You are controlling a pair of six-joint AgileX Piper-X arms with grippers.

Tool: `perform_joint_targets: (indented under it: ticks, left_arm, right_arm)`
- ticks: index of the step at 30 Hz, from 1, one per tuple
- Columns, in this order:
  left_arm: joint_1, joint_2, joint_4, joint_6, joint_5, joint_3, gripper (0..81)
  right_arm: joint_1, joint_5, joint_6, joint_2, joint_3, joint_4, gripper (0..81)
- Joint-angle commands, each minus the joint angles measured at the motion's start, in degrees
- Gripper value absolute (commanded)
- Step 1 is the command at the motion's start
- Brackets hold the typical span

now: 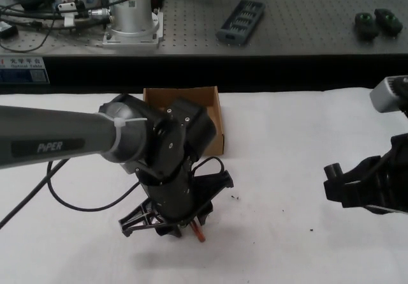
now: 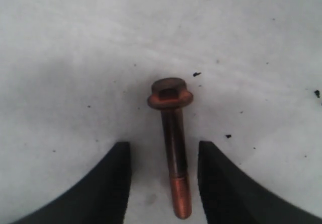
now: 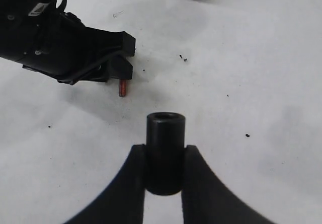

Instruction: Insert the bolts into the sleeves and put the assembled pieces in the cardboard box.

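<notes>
Bolt (image 2: 173, 148): copper-coloured metal, hexagonal head on a round flange, smooth straight shank, end portion lighter in tone. Lies flat on the cloth (image 2: 75, 43), shank in the gap of the left gripper (image 2: 163, 144), head out past the fingertips. Fingers (image 2: 108, 183) black, curved and tapering, parted about three times as wide as the shank, with cloth showing on either side; nothing gripped.

Sleeve (image 3: 165, 133): matte black, a short cylinder with a round bore at its free end. Clamped at its lower half between the two black fingers of the right gripper (image 3: 165, 151), standing out beyond the tips, bore end turned toward the left gripper and well apart from it.

Box (image 1: 215, 121): brown cardboard, straight walls, top uncovered, near the left gripper, on the far side of its wrist.

Cloth white, faintly mottled, flecked with small dark specks around both grippers.
</notes>
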Motion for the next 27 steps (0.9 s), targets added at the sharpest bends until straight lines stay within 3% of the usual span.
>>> perform_joint_targets:
  ticks: [1,6,17,24,27]
  left_arm:
    - [0.2,1.7,1.9,-0.9,-0.3,-0.7,30.7]
    - [0.6,3.1,3.1,-1.1,1.9,-1.1,23.9]
    - [1.8,3.3,7.2,-1.1,1.4,-1.1,23.5]
    - [1.9,3.3,9.0,-1.1,0.9,-1.1,2.9]
    - [1.9,3.3,9.0,-1.1,0.9,-1.1,0.4]
  right_arm:
    - [-0.1,-0.8,0.0,-2.5,-0.1,-0.1,4.3]
    - [-0.1,-0.2,-0.6,-7.3,-0.1,0.1,4.3]
    - [-0.1,6.7,-0.9,-17.5,-0.1,1.2,4.3]
    - [-0.1,7.1,-0.9,-17.6,-0.1,1.4,4.3]
    - [-0.1,7.1,-0.9,-17.6,-0.1,1.4,4.3]
